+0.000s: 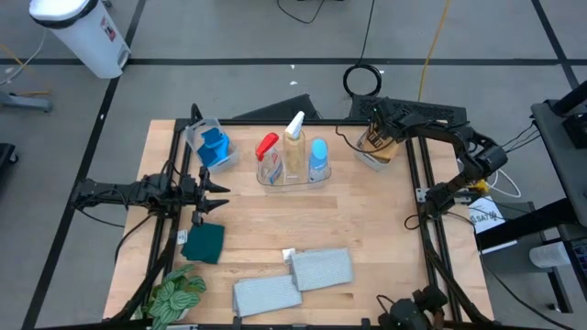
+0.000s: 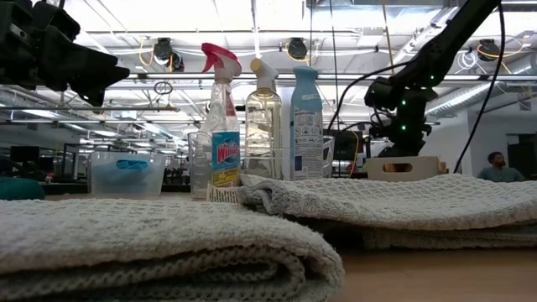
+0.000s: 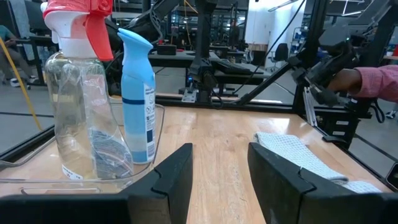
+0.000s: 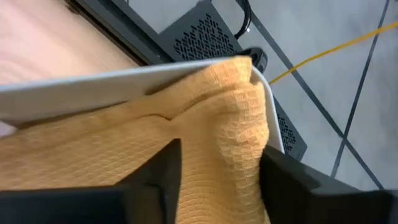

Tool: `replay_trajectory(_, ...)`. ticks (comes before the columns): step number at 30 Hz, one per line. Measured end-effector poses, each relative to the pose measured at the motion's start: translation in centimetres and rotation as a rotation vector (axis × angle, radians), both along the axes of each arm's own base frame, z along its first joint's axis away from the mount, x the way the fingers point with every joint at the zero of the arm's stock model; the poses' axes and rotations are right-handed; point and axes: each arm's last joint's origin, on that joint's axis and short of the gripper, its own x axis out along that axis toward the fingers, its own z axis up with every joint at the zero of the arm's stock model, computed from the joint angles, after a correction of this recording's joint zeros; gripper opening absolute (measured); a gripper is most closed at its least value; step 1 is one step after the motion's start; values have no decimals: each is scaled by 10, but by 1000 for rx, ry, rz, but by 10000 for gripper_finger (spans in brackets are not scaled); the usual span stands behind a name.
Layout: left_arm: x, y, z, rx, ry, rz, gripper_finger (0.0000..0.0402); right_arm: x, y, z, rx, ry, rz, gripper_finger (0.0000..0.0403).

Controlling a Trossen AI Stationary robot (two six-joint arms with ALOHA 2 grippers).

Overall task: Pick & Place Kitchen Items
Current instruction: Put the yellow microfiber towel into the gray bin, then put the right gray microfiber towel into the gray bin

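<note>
My right gripper [image 1: 374, 136] hangs over the white tub [image 1: 383, 156] at the table's far right, fingers slanting down. In it lies an orange waffle-textured cloth [image 4: 124, 155]. The gripper [image 4: 217, 165] is open, with a raised fold of the cloth between its fingers. Red-trigger [image 1: 267, 147], white-trigger [image 1: 294, 130] and blue-capped [image 1: 318, 158] bottles stand upright in a clear tub [image 1: 293, 180]. A blue sponge [image 1: 214, 147] sits in another clear tub. A teal cloth [image 1: 204, 243] and two grey towels [image 1: 321, 268] [image 1: 266, 295] lie flat near the front. My left gripper [image 3: 219, 180] waits level at the left, open on nothing. My right gripper comes at the orange cloth slanting down from above, one finger [image 4: 163, 171] on each side of a raised fold [image 4: 230, 124] near the tub's rim [image 4: 93, 87]. The cloth rests in the tub. Whether the fingers touch it, I cannot tell.
A green leafy plant [image 1: 174, 295] stands at the near left corner. Bare wood lies between the bottle tub and the towels. A person's hand in a pink sleeve [image 3: 373, 81] shows beyond the table's right side.
</note>
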Motion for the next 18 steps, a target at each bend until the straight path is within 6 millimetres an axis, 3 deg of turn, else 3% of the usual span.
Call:
replay_trajectory(8, 0, 0, 0, 0, 0, 0, 159, 8, 19, 32, -98, -72, 64, 224)
replay_trajectory(18, 0, 0, 0, 0, 0, 0, 159, 20, 70, 88, -260, -278, 194, 238)
